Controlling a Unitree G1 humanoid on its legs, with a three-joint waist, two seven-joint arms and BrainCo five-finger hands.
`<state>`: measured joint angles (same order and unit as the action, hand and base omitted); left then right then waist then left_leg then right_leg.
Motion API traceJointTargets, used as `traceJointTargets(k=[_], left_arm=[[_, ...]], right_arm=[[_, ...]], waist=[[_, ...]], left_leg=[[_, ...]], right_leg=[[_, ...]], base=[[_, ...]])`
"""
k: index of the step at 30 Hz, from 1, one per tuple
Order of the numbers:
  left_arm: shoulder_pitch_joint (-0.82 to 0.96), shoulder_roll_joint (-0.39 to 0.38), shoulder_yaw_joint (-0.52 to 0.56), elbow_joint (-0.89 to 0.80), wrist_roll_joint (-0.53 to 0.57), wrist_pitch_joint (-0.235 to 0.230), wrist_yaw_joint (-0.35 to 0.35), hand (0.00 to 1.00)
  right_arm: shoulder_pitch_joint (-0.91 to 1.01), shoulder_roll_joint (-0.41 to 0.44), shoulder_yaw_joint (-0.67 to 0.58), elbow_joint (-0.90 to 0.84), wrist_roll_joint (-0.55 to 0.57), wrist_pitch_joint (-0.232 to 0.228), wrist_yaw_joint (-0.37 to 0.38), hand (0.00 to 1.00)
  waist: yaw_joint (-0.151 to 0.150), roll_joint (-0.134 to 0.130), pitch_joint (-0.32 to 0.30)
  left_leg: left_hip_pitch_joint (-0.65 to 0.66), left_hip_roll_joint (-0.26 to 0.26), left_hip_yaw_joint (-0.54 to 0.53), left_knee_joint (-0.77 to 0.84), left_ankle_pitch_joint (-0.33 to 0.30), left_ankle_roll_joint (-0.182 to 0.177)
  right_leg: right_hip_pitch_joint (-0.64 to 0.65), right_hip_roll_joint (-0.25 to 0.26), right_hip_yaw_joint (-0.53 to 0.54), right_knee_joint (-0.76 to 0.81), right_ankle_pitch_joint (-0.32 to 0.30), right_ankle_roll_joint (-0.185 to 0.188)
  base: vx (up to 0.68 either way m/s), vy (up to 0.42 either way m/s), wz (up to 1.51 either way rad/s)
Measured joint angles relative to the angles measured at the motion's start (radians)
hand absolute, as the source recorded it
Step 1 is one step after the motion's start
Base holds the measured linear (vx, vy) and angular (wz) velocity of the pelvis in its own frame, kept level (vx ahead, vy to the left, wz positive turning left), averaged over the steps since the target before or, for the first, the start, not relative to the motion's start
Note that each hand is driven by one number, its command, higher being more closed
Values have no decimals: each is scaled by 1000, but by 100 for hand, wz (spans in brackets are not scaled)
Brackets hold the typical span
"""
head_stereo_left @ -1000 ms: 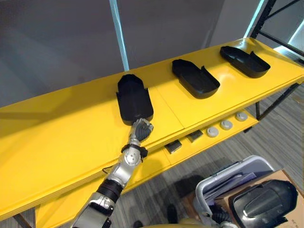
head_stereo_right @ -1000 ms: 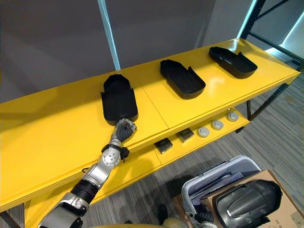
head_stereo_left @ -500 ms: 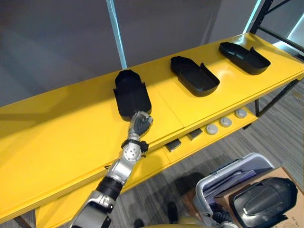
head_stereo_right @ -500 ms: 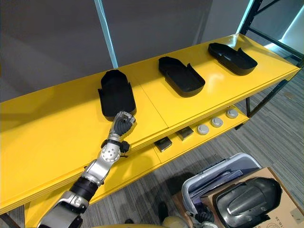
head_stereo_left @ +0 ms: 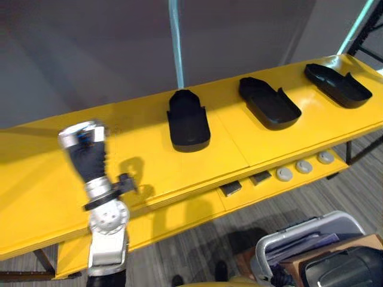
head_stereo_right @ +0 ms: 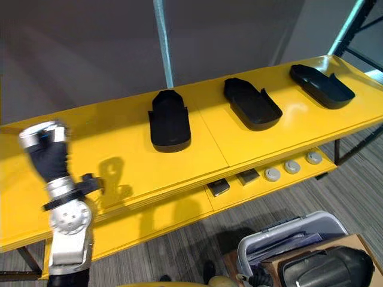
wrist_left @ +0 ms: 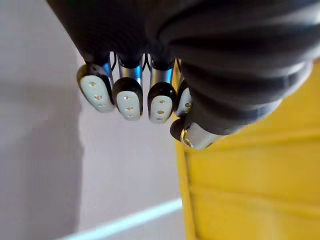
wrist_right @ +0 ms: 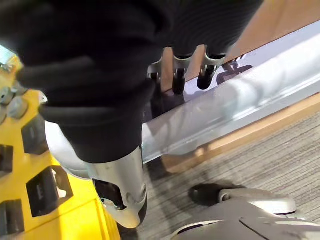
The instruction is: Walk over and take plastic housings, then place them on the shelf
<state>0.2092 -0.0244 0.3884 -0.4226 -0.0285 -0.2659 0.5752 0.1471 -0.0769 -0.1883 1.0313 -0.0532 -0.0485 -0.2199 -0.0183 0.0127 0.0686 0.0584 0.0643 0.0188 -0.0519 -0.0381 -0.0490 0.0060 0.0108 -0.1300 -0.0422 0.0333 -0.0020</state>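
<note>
Left hand (head_stereo_left: 87,156), curled on nothing, hovers well left of the leftmost plastic housing (head_stereo_left: 188,119) on the shelf (head_stereo_left: 149,164). Right hand (wrist_right: 100,75) is open at a grey bin's rim.

The yellow shelf top (head_stereo_left: 36,179) was bare under the left hand (head_stereo_left: 87,158) and all round it, so there was lots of room there. To the hand's right lay three black things in a row: the nearest housing (head_stereo_left: 188,121), the middle housing (head_stereo_left: 268,103) and the far housing (head_stereo_left: 336,85), with bare yellow gaps between them. Past the hand, the grey wall (head_stereo_left: 90,54) shut off the back. A pale blue post (head_stereo_left: 176,42) stood behind the nearest housing.
</note>
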Motion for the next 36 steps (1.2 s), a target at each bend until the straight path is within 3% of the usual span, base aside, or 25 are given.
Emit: traceJointTargets(k=[3,6,9,10,16,19,30,32,36], left_arm=[[84,-40,18,108,-30,21,23,100],[124,-44,27,315,-69,69,3,100],[125,-48,23,562,-84,131,-77,100],[125,-48,16,649,-73,154,-120,0],[62,-38,-37,1071,-52,212,-226,0],[40,-32,-60,1158,-18,220,-250,0],[-38,40,-164,1304,103,220,-293,0],[-41,46,-180,1325,121,220,-307,0],[-46,57,-187,1343,129,224,-316,0]], right_arm=[[10,15,14,-58,-7,8,-15,0],[8,25,65,-124,-21,11,-20,0],[9,50,74,-156,-20,38,-35,0],[10,53,73,-157,-20,38,-36,0],[37,76,39,-193,-18,37,-37,0],[36,78,25,-180,-16,33,-37,0],[-39,50,-10,-62,-14,21,-20,0],[-46,45,-10,-62,-14,17,-20,0],[-65,42,-9,-57,-16,15,-14,0]], waist=[[32,-17,-3],[35,-30,-10],[35,-36,-13],[35,-39,-16],[34,-34,-26],[33,-28,-29],[27,-13,-33],[6,-5,-27],[2,-6,-13]], left_leg=[[0,6,-1,28,-31,4],[-15,11,15,55,-40,14],[-13,16,38,57,-37,13],[-11,15,41,57,-31,8],[-3,5,52,48,-28,4],[23,5,61,29,-23,-3],[27,-2,70,9,-20,-5],[28,-4,75,5,-20,-5],[30,4,102,27,-35,-7]], right_leg=[[9,-1,-15,22,-22,2],[8,-6,-40,32,-33,2],[9,-15,-55,51,-39,0],[9,-17,-55,54,-41,3],[11,-29,-50,51,-44,9],[27,-26,-40,38,-42,12],[25,-19,-8,-19,-12,14],[26,-17,-2,-29,-7,15],[26,-11,25,-27,-4,11]], base=[[-33,0,12],[-22,-2,17],[2,21,11],[18,35,4],[19,36,-1],[28,18,-9],[27,12,-8],[12,9,-8],[-4,3,-19]])
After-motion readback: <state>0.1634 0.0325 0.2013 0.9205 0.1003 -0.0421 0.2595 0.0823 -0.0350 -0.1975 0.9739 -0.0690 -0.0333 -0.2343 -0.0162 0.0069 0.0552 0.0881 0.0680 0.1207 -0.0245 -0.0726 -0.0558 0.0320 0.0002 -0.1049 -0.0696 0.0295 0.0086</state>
